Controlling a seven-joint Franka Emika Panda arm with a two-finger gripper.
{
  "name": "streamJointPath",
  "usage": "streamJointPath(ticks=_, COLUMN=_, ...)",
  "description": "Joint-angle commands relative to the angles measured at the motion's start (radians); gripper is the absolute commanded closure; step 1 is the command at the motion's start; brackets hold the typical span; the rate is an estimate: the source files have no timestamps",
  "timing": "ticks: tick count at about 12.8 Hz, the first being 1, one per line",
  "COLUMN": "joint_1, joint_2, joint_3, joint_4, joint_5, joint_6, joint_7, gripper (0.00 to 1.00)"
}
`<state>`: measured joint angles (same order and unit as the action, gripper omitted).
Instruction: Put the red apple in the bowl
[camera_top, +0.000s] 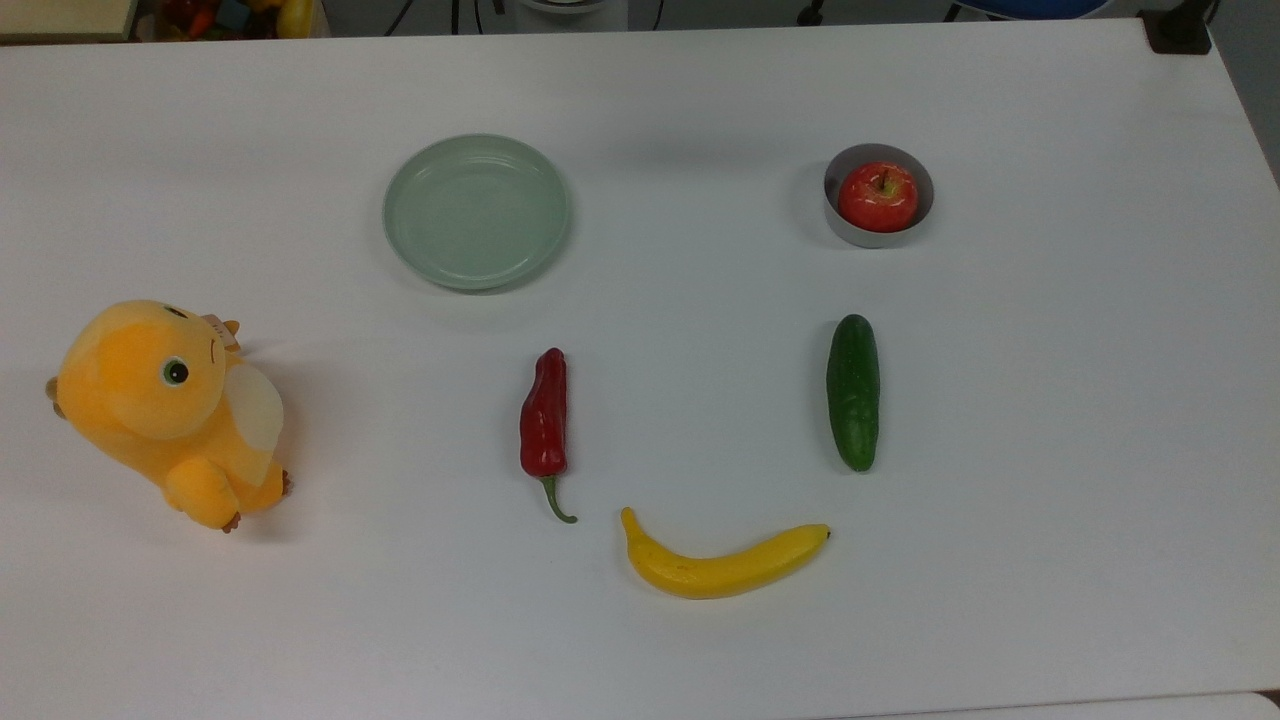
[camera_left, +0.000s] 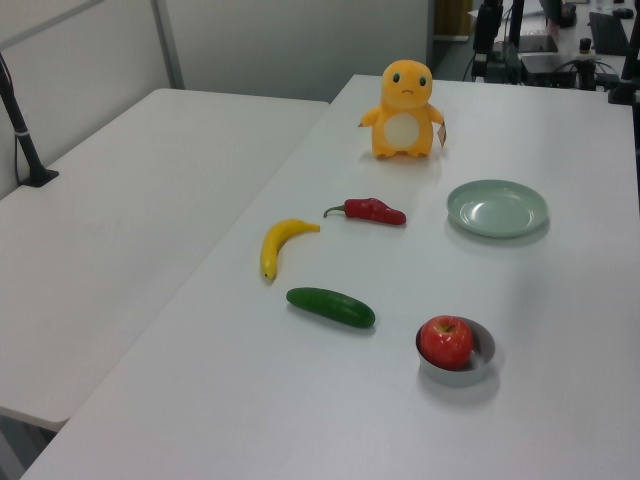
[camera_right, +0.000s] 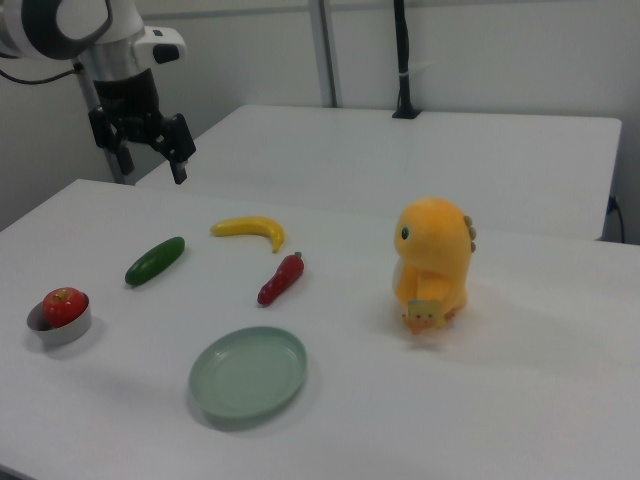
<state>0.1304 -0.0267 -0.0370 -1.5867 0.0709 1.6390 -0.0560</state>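
The red apple (camera_top: 877, 196) sat inside the bowl (camera_top: 878, 237), stem up, filling most of it and rising above the grey rim. In the left view the apple (camera_left: 445, 341) leaned toward the left view's left side of the bowl (camera_left: 481, 367), leaving a bare sliver of the inside on the other side. In the right view the apple (camera_right: 63, 305) and bowl (camera_right: 60, 328) stood near the table's edge at the right view's left.

Taking the bowl as the landmark, the cucumber (camera_top: 853, 391) lay near it, toward the top view's bottom, lengthwise and apart from it. The banana (camera_top: 722, 564) lay farther the same way and toward the top view's left, curved ends up. The chili pepper (camera_top: 544, 420) lay well apart, beyond the cucumber toward the top view's left. The green plate (camera_top: 477, 211) sat level with the bowl, well apart toward the top view's left, with nothing on it. The orange plush toy (camera_top: 165, 408) lay farthest from the bowl, by the top view's left edge of the white table (camera_top: 1050, 400).

The gripper (camera_right: 150, 152) hung in the air, high above the table and well apart from the bowl, in the right view's upper left. Its two black fingers (camera_right: 181, 145) pointed down, spread apart, with nothing between them.
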Motion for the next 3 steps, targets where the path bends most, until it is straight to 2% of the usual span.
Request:
streamJointPath(ticks=1, joint_1=-0.009, joint_2=-0.012, joint_3=0.017, joint_4=-0.025, joint_5=0.006, joint_6=0.024, joint_7=-0.005, gripper=0.0)
streamJointPath(ticks=3, joint_1=-0.008, joint_2=-0.01, joint_3=0.017, joint_4=-0.025, joint_5=0.006, joint_6=0.024, joint_7=-0.005, gripper=0.0)
